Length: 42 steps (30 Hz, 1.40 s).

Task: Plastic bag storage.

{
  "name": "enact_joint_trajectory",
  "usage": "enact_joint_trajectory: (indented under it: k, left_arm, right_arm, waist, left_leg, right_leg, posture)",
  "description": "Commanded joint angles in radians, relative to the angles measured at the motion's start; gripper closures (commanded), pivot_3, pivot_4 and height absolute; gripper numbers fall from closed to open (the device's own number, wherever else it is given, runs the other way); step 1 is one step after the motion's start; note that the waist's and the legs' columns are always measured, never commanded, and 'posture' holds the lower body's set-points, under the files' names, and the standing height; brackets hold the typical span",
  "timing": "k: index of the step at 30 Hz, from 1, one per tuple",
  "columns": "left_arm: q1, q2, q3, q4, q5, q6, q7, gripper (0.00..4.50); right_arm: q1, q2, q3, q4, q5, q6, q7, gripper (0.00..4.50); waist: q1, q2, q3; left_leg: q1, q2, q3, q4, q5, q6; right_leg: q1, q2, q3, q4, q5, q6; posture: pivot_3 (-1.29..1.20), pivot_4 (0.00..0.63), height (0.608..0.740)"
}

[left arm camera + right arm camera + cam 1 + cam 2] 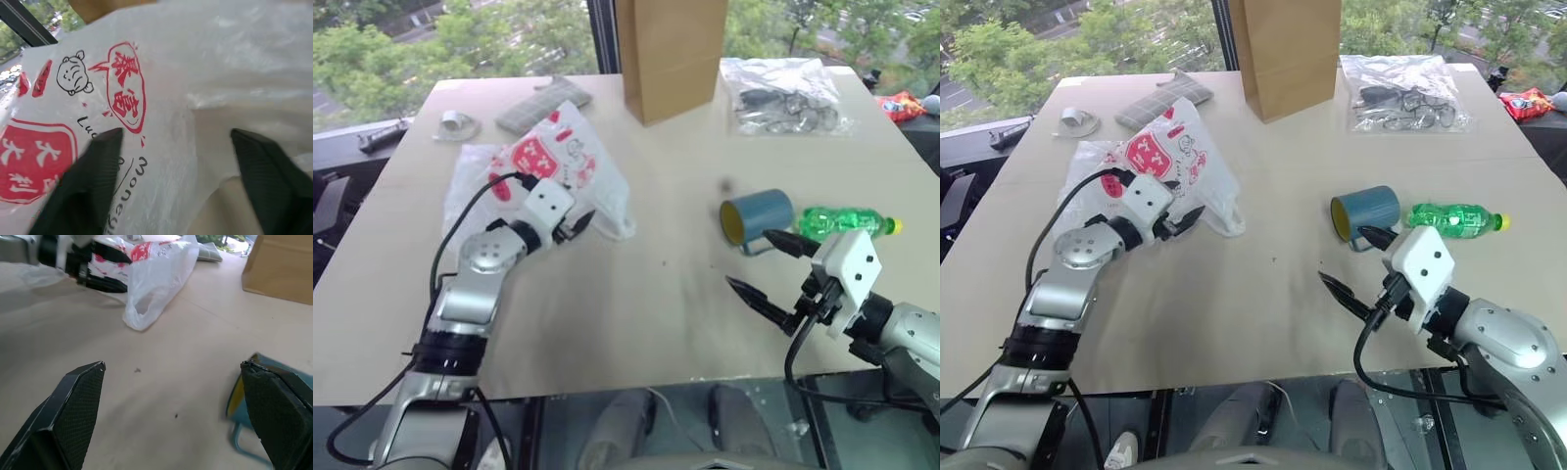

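The left gripper (576, 224) covers the near edge of the plastic bag (570, 157), so whether its fingers (95, 166) touch the film cannot be told. In the left wrist view the bag runs past every edge and its red print is cut off beside one finger. Past the right gripper's (178, 396) fingers, the teal mug (254, 404) is cut by the edge. The brown paper bag (671, 49) loses its top. Contents of the clear bag (783, 98) are too small to tell.

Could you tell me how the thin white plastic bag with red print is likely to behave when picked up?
The thin white plastic bag with red print lies crumpled and translucent, so it is probably floppy and light. Its glossy film may slip or bunch between fingers.
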Motion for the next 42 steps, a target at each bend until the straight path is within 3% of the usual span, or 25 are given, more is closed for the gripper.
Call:
enact_joint_trajectory:
  k: [1,7,15,20,23,24,25,32,36,42]
  left_arm:
    - [0.045,-0.011,-0.005,-0.088,0.083,0.020,0.080,0.02]
    - [-0.001,-0.074,-0.051,0.021,0.216,0.052,0.220,0.02]
    - [-0.163,-0.091,-0.079,0.343,0.298,-0.046,0.326,0.02]
    - [-0.230,-0.062,-0.067,0.465,0.268,-0.124,0.267,2.31]
    - [-0.234,-0.063,-0.013,0.465,0.161,-0.112,0.161,3.74]
    - [-0.233,-0.073,0.021,0.445,0.087,-0.067,0.099,4.27]
    - [-0.233,-0.076,0.050,0.426,0.029,-0.021,0.050,4.47]
    - [-0.272,-0.015,0.188,0.238,-0.374,0.517,-0.255,4.47]
    - [-0.392,-0.062,0.290,0.163,-0.581,0.885,-0.192,4.47]
    - [-0.611,-0.308,0.489,0.153,-0.673,1.134,0.123,4.47]
  right_arm:
    - [0.002,0.004,-0.010,-0.042,-0.001,-0.023,-0.007,0.00]
    - [0.018,0.000,-0.012,-0.038,-0.002,-0.033,0.001,0.00]
    - [0.030,0.007,-0.015,-0.041,-0.015,-0.041,-0.011,0.00]
    - [0.054,0.021,0.001,-0.045,-0.043,-0.063,-0.017,0.00]
    - [0.067,0.033,0.008,-0.046,-0.061,-0.073,-0.019,0.00]
    - [0.072,0.037,0.010,-0.045,-0.069,-0.079,-0.018,0.00]
    - [0.078,0.040,0.013,-0.045,-0.076,-0.084,-0.018,0.00]
    - [0.106,0.053,0.006,-0.030,-0.104,-0.119,-0.005,0.00]
    - [0.096,0.066,0.010,-0.023,-0.122,-0.132,-0.017,0.00]
    - [0.103,0.056,0.055,-0.018,-0.230,-0.135,-0.040,0.00]
  waist:
    - [0.002,0.000,0.000]
    - [0.008,-0.001,0.000]
    - [0.004,-0.002,-0.001]
    - [0.002,-0.002,-0.002]
    - [0.002,-0.002,-0.002]
    - [0.002,-0.002,-0.002]
    - [0.002,-0.002,-0.002]
    - [-0.002,-0.002,-0.002]
    - [0.002,-0.002,-0.001]
    - [0.001,-0.004,-0.002]
  left_leg:
    - [0.000,0.000,0.000,0.000,0.000,0.000]
    - [0.000,0.000,0.000,0.003,0.000,-0.001]
    - [0.000,0.000,0.000,0.004,0.001,-0.001]
    - [0.000,0.000,0.000,0.004,0.001,-0.001]
    - [-0.001,0.000,0.001,0.005,0.001,-0.001]
    - [-0.001,0.000,0.000,0.005,0.001,-0.001]
    - [-0.001,0.000,0.000,0.005,0.001,-0.001]
    - [-0.001,0.000,0.000,0.009,0.001,-0.001]
    - [-0.001,0.000,-0.001,0.012,0.000,0.000]
    - [0.001,-0.001,-0.005,0.016,0.000,-0.001]
  right_leg:
    - [0.000,0.000,0.000,0.000,0.000,0.000]
    - [0.002,0.001,-0.001,0.000,0.000,0.000]
    - [0.002,0.001,-0.001,0.001,0.001,0.000]
    - [0.002,0.001,0.000,0.001,0.001,0.000]
    - [0.001,0.001,0.000,0.001,0.001,0.000]
    - [0.001,0.001,0.000,0.001,0.001,0.000]
    - [0.001,0.001,0.000,0.001,0.001,0.000]
    - [0.002,0.001,-0.001,0.004,0.001,0.000]
    - [0.001,0.002,-0.001,0.007,0.001,0.000]
    - [0.007,0.001,-0.005,0.008,0.001,0.001]
  posture:
    - [0.00,0.150,0.740]
    - [0.00,0.150,0.740]
    - [0.00,0.150,0.740]
    - [0.00,0.150,0.740]
    - [0.00,0.150,0.740]
    - [0.00,0.150,0.740]
    - [0.00,0.150,0.740]
    - [0.00,0.150,0.740]
    - [0.00,0.150,0.740]
    - [0.00,0.150,0.740]
